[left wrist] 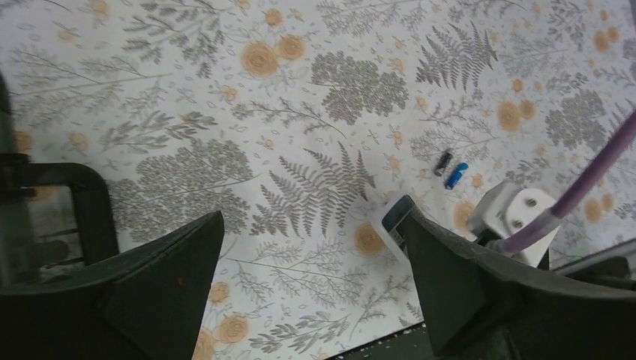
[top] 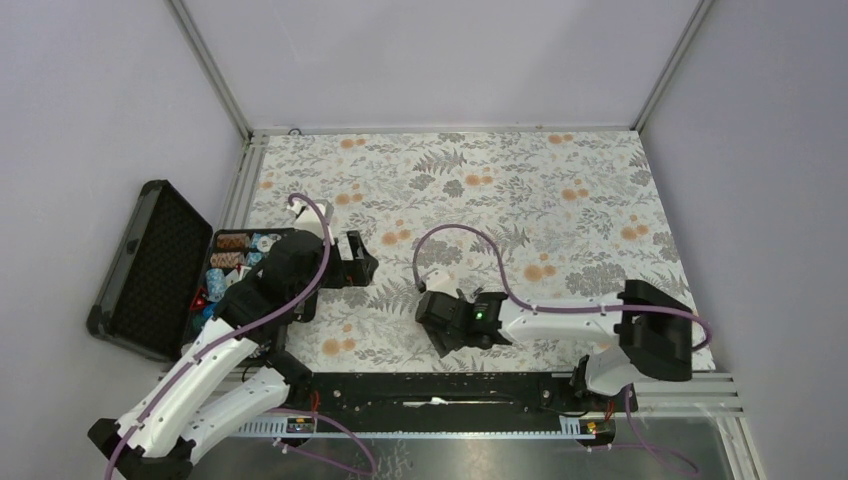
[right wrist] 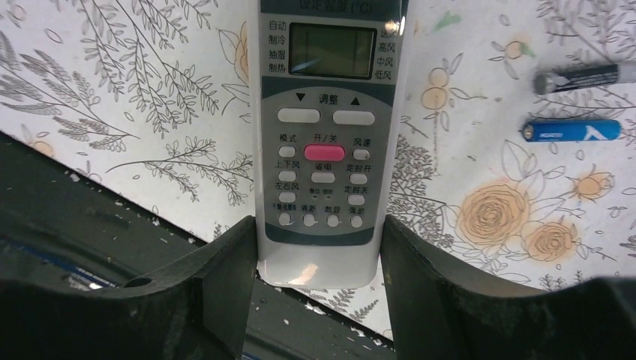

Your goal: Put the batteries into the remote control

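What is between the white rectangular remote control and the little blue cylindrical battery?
Nothing but bare flowered tablecloth lies between the white rectangular remote control and the blue cylindrical battery; the right wrist view shows it.

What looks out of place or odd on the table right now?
The remote lies buttons up, gripped in the right claw, so its back faces the table. Both batteries lie loose beside it, not loaded.

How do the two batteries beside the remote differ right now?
The upper battery is dark grey; the lower battery is bright blue. The dark one lies slightly tilted, the blue one nearly level in the right wrist view. Both lie loose on the floral cloth, untouched.
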Controlling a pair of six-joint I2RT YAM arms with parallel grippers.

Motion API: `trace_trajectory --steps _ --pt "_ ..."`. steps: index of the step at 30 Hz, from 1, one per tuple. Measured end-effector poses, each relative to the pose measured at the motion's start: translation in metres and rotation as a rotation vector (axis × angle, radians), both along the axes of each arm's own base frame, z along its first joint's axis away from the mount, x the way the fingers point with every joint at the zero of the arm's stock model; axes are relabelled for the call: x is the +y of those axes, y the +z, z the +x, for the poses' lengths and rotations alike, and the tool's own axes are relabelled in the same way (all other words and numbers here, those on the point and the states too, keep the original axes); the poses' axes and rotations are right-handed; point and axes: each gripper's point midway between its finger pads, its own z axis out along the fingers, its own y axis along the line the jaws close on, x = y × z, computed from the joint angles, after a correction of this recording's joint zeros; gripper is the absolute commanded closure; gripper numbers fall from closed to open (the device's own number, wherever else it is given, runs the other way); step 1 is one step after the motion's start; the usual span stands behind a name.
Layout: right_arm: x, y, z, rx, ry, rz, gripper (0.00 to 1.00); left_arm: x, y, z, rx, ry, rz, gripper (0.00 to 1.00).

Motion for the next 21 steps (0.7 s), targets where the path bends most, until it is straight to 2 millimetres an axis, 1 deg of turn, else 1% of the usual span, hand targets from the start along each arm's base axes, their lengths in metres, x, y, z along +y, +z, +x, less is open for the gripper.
trace_trajectory --steps 4,11,13,16,21 --pt "-0.007 0.017 0.008 0.004 -0.011 0.096 1.00 -0.012 -0.011 -0.001 0.055 -0.033 -0.066 0.01" --pt "-0.017 0.050 0.023 0.024 -0.037 0.302 1.00 -0.030 -0.026 -0.002 0.141 -0.106 -0.245 0.01" --pt "-0.017 0.060 0.026 0.029 -0.039 0.351 1.00 -0.036 -0.027 -0.002 0.153 -0.131 -0.301 0.01" --pt "-0.011 0.072 0.028 0.052 -0.023 0.434 1.00 -0.045 -0.027 -0.004 0.168 -0.178 -0.390 0.01" --pt "-0.004 0.082 0.026 0.116 0.007 0.540 1.00 -0.057 -0.023 -0.007 0.173 -0.250 -0.501 0.01"
